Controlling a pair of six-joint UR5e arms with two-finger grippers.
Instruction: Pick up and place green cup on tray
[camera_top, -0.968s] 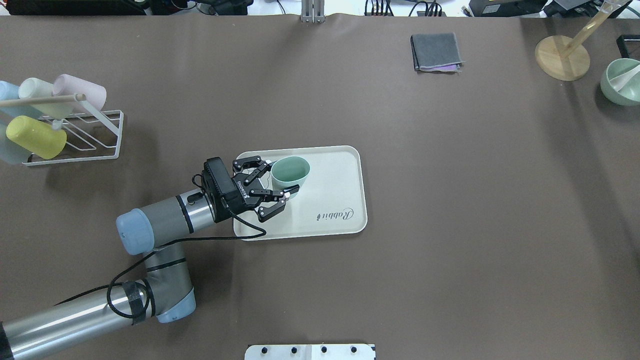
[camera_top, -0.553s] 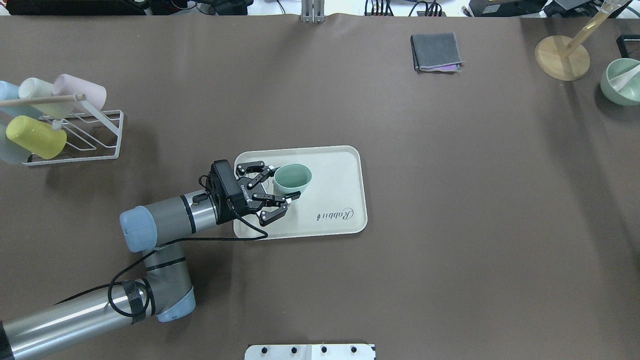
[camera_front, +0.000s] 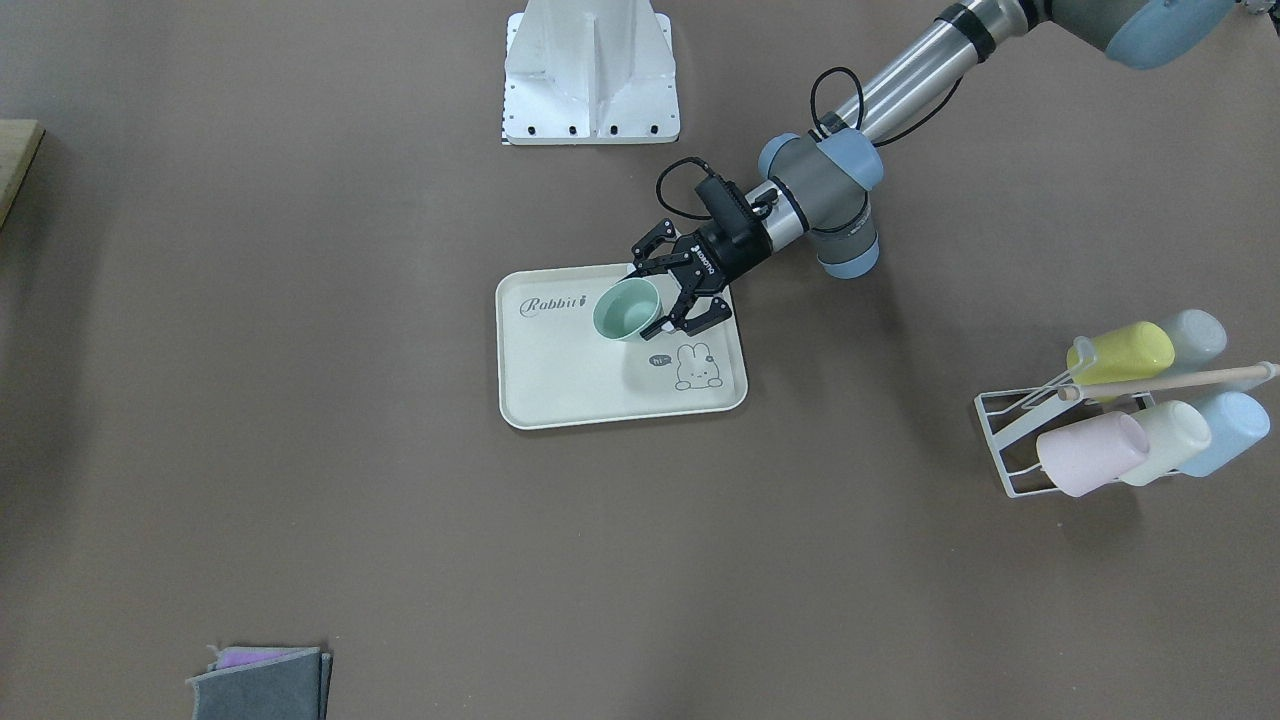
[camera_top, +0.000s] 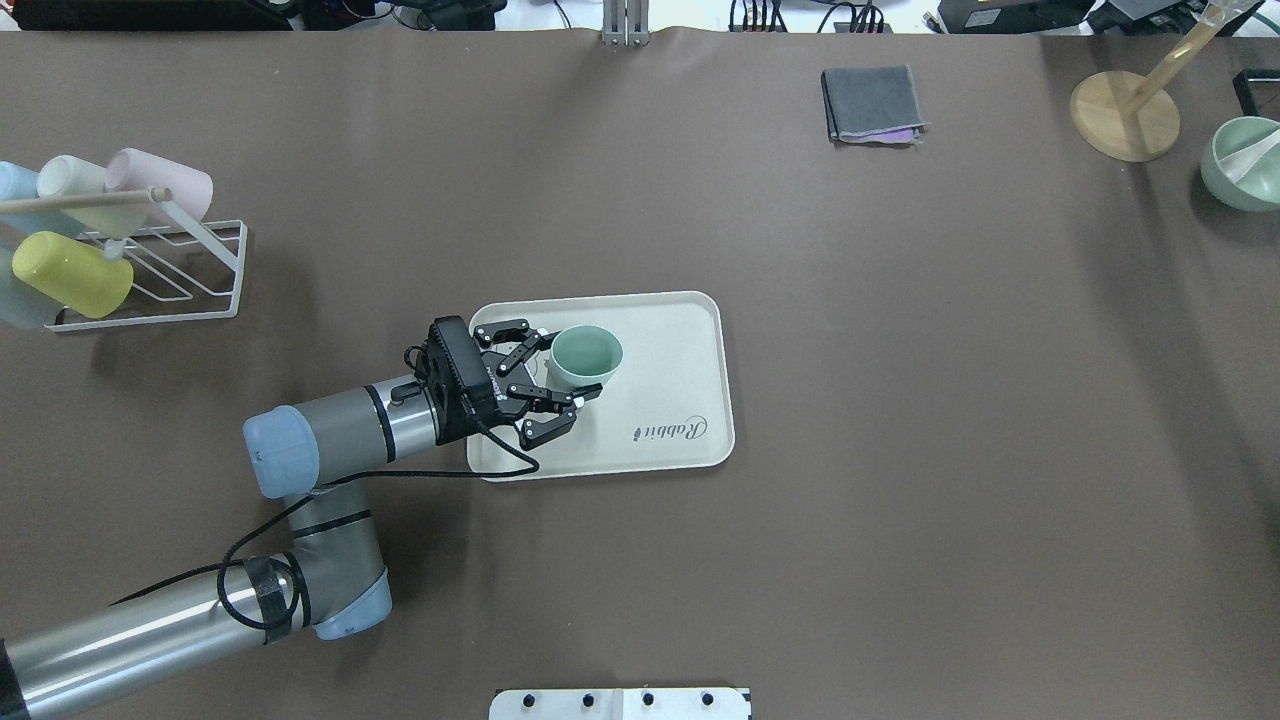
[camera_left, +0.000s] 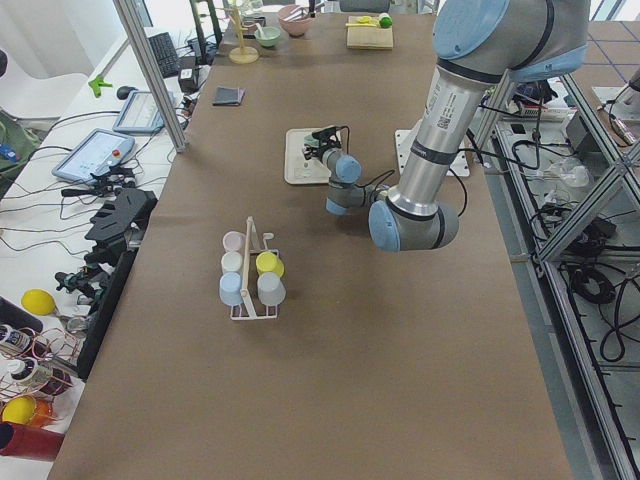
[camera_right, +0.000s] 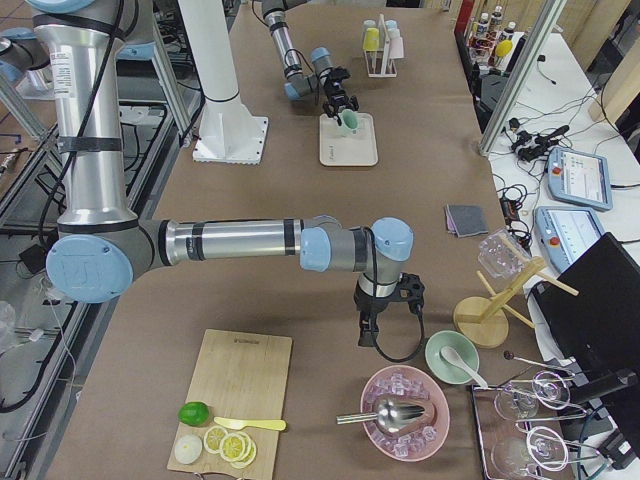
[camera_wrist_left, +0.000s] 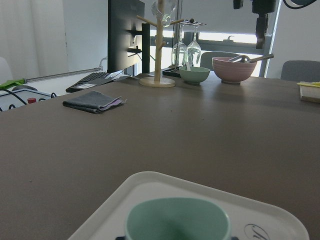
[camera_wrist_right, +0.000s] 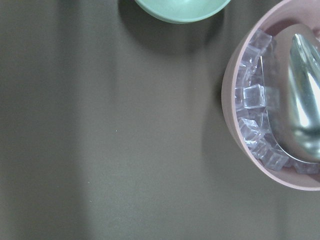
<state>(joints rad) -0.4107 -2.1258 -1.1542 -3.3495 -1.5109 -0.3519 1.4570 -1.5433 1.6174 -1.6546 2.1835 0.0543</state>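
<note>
Mint green cup (camera_top: 587, 355) stands upright on the tray (camera_top: 680, 340), clasped by the left gripper (camera_top: 565, 367), whose fingers (camera_top: 512, 328) the wrist view cuts off; the right gripper's (camera_right: 366, 332) jaws stand wide open.

Alt text: A robotics laboratory. Two industrial robot arms, the left arm (camera_left: 440, 150) and the right arm (camera_right: 230, 242), reached over a long table (camera_left: 330, 400) covered in brown matting, near a white metal mount (camera_front: 590, 75). Aluminium frame posts (camera_left: 149, 72) edged the table. Side benches held teach pendants (camera_right: 575, 170), a keyboard (camera_left: 163, 55) and loose cables (camera_left: 590, 285). Kitchen props, a cup rack (camera_left: 250, 275) and a cutting board (camera_right: 240, 385), sat on the matting.
</note>
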